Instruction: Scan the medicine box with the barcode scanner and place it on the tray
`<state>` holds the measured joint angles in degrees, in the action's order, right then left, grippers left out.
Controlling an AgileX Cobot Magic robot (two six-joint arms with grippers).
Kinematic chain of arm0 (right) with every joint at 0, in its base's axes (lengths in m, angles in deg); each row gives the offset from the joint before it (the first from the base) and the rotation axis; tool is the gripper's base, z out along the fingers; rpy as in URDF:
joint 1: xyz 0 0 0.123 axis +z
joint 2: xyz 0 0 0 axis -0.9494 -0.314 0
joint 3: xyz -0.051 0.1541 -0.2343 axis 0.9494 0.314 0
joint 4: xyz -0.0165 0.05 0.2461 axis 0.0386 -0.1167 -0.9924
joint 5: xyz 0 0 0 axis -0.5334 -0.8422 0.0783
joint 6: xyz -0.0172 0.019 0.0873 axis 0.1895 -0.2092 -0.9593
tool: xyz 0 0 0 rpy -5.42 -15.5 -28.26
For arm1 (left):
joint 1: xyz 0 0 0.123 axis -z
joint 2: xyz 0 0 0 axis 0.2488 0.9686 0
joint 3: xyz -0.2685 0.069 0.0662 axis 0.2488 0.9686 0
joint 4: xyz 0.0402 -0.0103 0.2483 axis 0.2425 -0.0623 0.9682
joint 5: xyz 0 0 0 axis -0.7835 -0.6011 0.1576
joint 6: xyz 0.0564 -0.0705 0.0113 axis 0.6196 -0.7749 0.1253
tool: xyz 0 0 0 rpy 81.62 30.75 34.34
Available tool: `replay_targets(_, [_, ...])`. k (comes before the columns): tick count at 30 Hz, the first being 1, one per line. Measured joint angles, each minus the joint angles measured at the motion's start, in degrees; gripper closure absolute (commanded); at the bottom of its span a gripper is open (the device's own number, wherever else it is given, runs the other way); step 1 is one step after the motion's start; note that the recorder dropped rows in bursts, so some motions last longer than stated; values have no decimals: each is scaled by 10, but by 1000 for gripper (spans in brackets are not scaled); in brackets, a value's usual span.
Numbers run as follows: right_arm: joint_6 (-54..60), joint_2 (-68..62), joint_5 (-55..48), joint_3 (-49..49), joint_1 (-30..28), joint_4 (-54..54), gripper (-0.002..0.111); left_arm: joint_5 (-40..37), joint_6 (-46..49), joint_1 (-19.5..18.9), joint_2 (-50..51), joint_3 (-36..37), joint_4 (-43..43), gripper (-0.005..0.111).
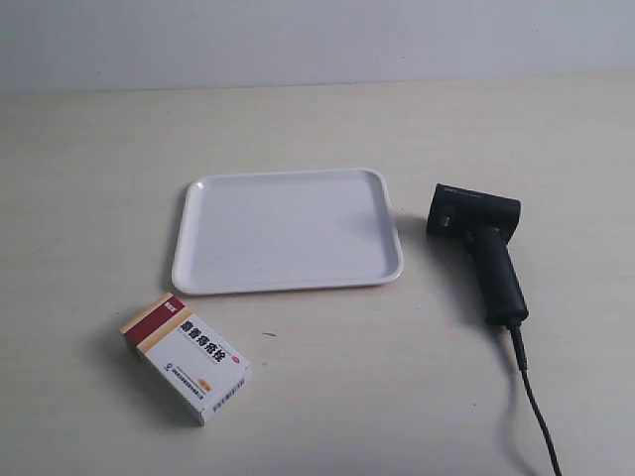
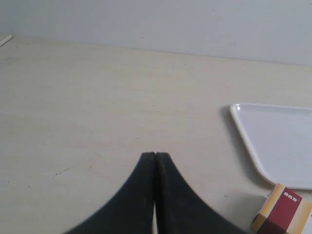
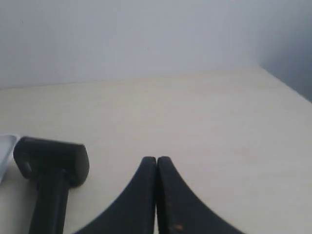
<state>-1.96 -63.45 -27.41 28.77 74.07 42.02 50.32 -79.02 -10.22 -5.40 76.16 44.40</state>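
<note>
The medicine box point(image 1: 186, 357) lies flat on the table in front of the tray's near left corner, its red and tan end toward the tray; that end also shows in the left wrist view as the box point(image 2: 283, 211). The white tray point(image 1: 197, 268) sits in the middle with nothing on it, its rim showing too as the tray point(image 2: 243, 131). The black barcode scanner point(image 1: 486, 248) lies to the tray's right, handle toward the front. My left gripper point(image 2: 155, 155) is shut on nothing, above bare table. My right gripper point(image 3: 156, 159) is shut and empty, beside the scanner point(image 3: 51, 170).
The scanner's thin black cable point(image 1: 536, 407) runs off the front edge of the exterior view. A pale wall point(image 1: 317, 40) stands behind the table. In the right wrist view the table's edge point(image 3: 285, 85) runs well beyond the scanner.
</note>
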Motion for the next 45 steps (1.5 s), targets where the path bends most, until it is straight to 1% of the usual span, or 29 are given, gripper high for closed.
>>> replay_targets(2, [0,0,48,0,0,2,108,0,0,0,0,0,0,107])
replay_targets(3, [0,0,116,0,0,2,108,0,0,0,0,0,0,107])
replay_targets(4, [0,0,149,0,0,2,108,0,0,0,0,0,0,107])
replay_targets(5, [0,0,204,0,0,2,108,0,0,0,0,0,0,107])
replay_targets(10, [0,1,312,0,0,5,108,0,0,0,0,0,0,107])
replay_targets(12, [0,1,417,0,0,5,108,0,0,0,0,0,0,107])
replay_targets(14, [0,1,476,0,0,3,108,0,0,0,0,0,0,107])
replay_targets(19, [-34,1,483,0,1,3,108,0,0,0,0,0,2,107])
replay_targets(21, [-35,-1,484,0,14,3,108,0,0,0,0,0,11,107])
replay_targets(24, [-25,-12,485,0,32,4,108,34,0,0,0,0,16,107])
replay_targets(27, [-20,-24,485,-6,45,6,108,102,0,0,0,0,17,107])
replay_targets(36, [-28,-71,485,-52,49,52,108,398,0,0,0,0,17,107])
replay_targets(38, [-36,-81,485,-61,49,59,108,436,-2,0,0,0,15,107])
replay_targets(39, [-39,-83,485,-64,49,62,108,432,-4,0,0,-3,8,107])
replay_targets(41, [-41,-89,484,-68,49,63,108,394,-9,0,1,-24,-3,107])
replay_targets(43, [-41,-90,483,-71,49,64,108,349,-11,0,16,-58,-8,107])
replay_targets(45, [-43,-90,483,-77,49,65,108,321,-15,0,44,-94,-11,107])
